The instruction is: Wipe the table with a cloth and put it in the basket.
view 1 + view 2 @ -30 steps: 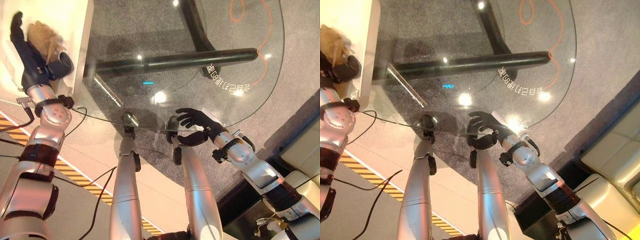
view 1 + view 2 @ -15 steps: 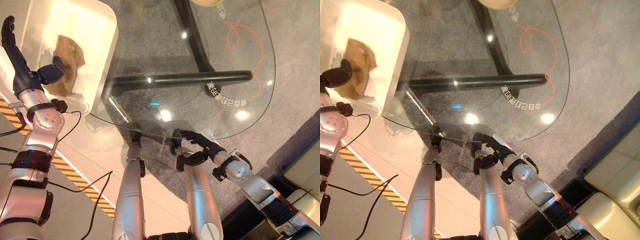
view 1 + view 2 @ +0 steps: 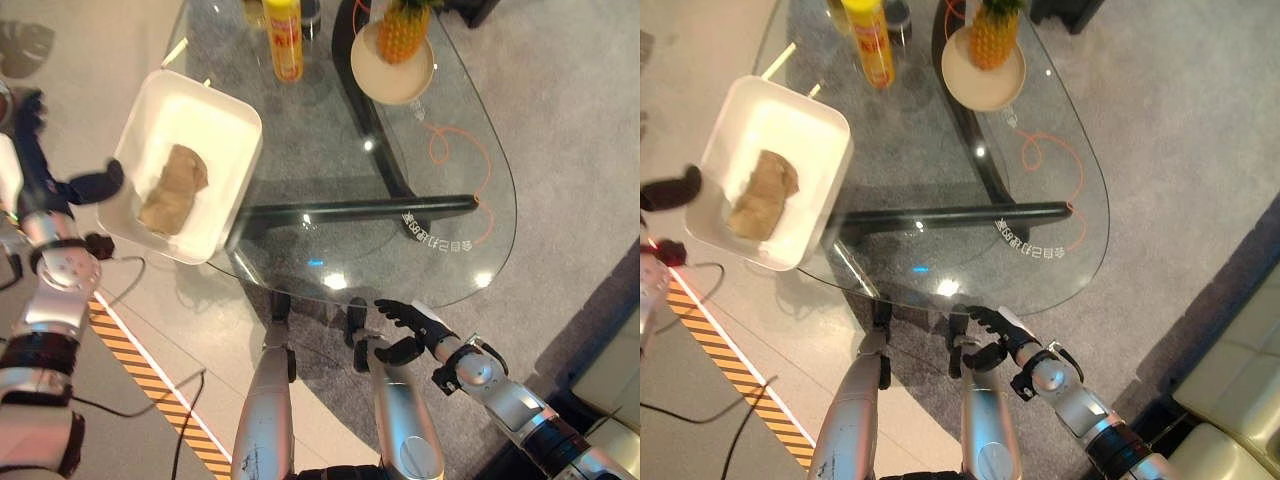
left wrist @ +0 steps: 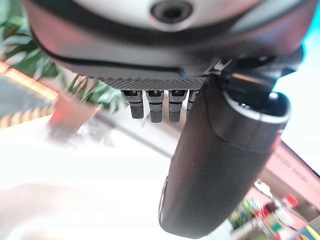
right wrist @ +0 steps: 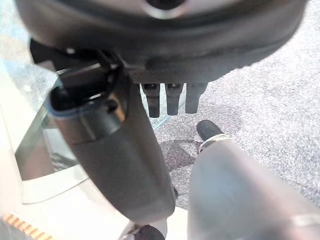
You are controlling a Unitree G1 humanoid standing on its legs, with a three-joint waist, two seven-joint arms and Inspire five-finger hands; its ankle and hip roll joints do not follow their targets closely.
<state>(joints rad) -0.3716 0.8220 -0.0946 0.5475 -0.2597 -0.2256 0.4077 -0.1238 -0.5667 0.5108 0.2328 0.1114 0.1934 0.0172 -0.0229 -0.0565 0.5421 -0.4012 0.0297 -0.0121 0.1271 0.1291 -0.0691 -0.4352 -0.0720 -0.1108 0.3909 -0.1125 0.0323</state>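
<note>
Past the left edge of the glass bench [image 3: 330, 180], the left robot hand [image 3: 40, 165] is partly cut off, its fingers straight and holding nothing. One brown cloth [image 3: 172, 188] lies inside one white basket [image 3: 232, 175], just beside that hand, not touching it. The right robot hand [image 3: 408, 328] hangs loosely open at the bench's near edge, well apart from the cloth. One yellow bottle [image 3: 284, 38] and one pineapple [image 3: 402, 30] on a plate [image 3: 390, 80] stand far back.

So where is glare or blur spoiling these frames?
Left eye view: bright lamp reflections on the glass table, yet the cloth in the basket reads clearly. Left wrist view: background past the left hand is washed out and smeared.
</note>
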